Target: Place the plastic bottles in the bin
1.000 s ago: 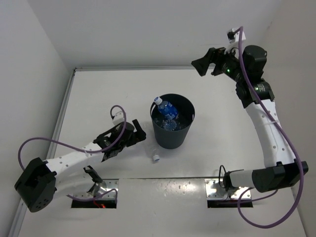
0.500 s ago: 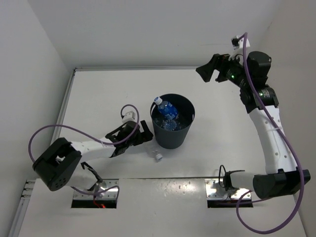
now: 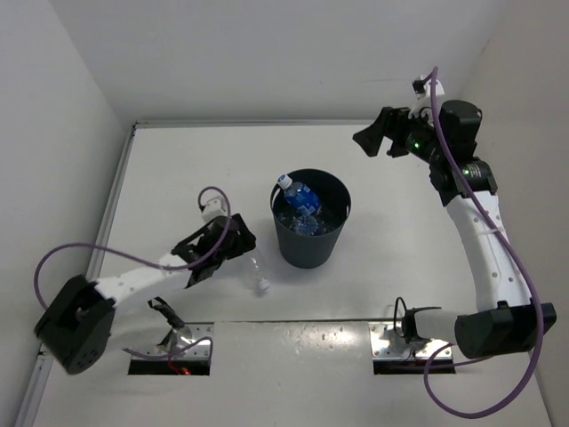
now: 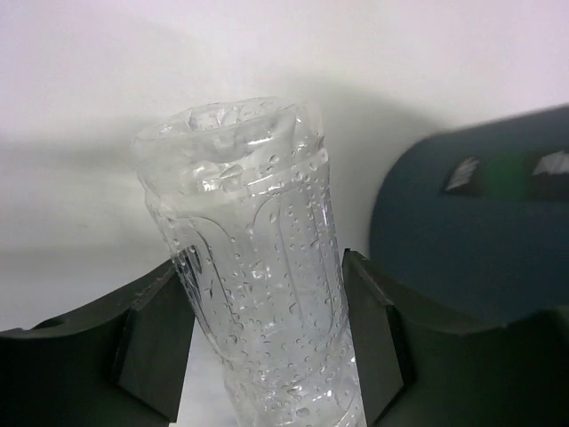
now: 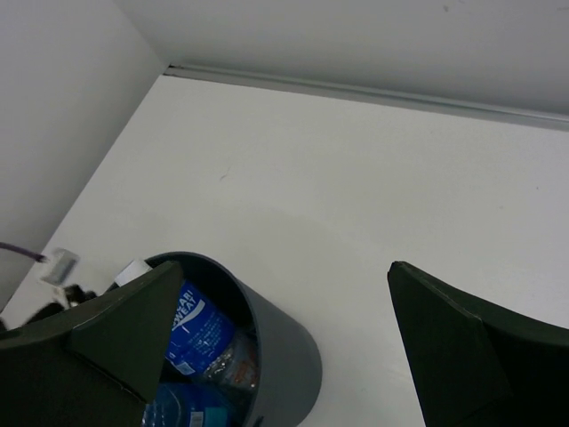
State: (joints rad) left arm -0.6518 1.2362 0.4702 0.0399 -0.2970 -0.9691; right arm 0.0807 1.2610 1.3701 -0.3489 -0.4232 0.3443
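Observation:
A clear plastic bottle (image 4: 253, 267), beaded with droplets and without a label, lies between my left gripper's (image 4: 258, 271) black fingers (image 4: 156, 334), its base pointing toward the camera. In the top view that bottle (image 3: 258, 272) sticks out of the left gripper (image 3: 238, 245) toward the near side, its white cap low over the table. The dark bin (image 3: 311, 242) stands just right of it and holds a blue-labelled bottle (image 3: 300, 197) and others. My right gripper (image 3: 369, 139) hangs open high at the back right, looking down on the bin (image 5: 284, 356) and the blue-labelled bottle (image 5: 196, 325).
White walls close in the table on the left, back and right. Metal mounting plates (image 3: 404, 342) sit at the near edge by the arm bases. Purple cables loop off both arms.
My left gripper has shut on the clear bottle and drawn back a little to the left with it. The right arm shifted only slightly down at the back.

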